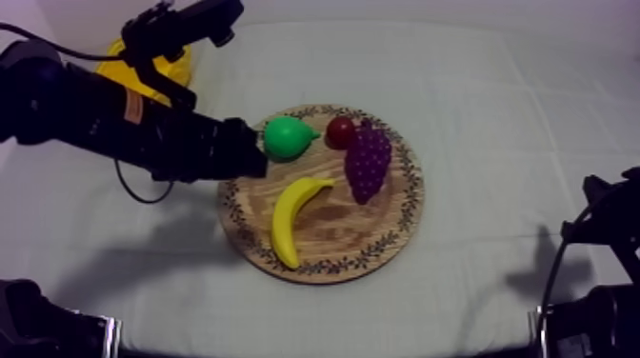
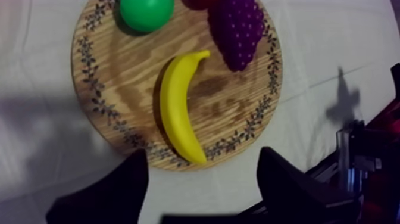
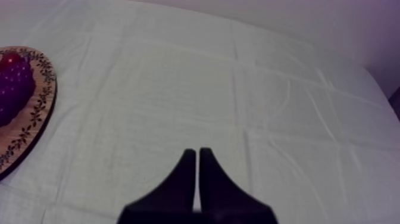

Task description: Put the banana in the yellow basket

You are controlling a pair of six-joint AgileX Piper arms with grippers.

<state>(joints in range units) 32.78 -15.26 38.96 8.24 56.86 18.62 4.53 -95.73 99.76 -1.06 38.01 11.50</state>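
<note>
Visitor: Progress, then. How far along was the job when you looked?

Onlooker: Barely begun, I'd say. The banana [image 1: 293, 221] lay on the wooden board [image 1: 411, 190] at the middle of the top view, to the lower left of the pear [image 1: 286, 137], the bunch of grapes [image 1: 367, 164] and the small red fruit [image 1: 340, 130]. It was not yet lifted. The yellow basket [image 1: 176, 67] sat at the upper left of that frame, partly behind the left arm and well apart from the board.

Visitor: And the grippers?

Onlooker: The left gripper [image 2: 202, 152] hung above the board's left edge, close to the pear. Its fingers were spread wide with nothing held between them, and as far as I could judge they touched nothing. The right gripper [image 3: 197, 152] was out over the bare cloth of the table beside the board, fingers pressed together on nothing. So the grasp, the lift, the carry to the basket and the release were all left to do.
</note>
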